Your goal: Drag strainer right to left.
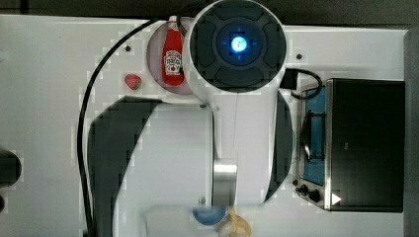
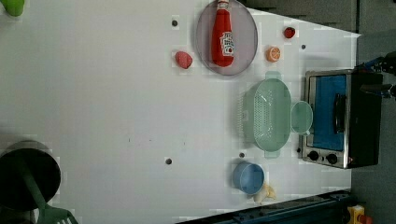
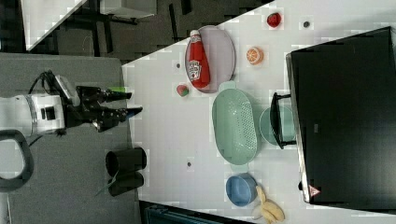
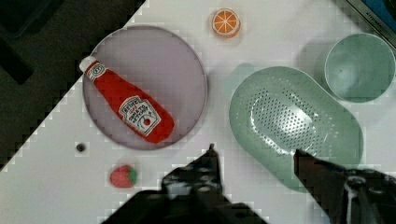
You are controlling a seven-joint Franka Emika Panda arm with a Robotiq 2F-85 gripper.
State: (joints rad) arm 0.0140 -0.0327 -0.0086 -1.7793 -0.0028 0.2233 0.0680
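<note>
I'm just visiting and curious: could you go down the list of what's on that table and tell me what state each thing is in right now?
strainer: upright, empty, beside the mint cup.
mint cup: upright, empty.
blue bowl: upright, empty.
ketchup bottle: lying on its side on the plate, cap on.
toaster oven: door closed.
gripper: jaws open, holding nothing, off the table.
</note>
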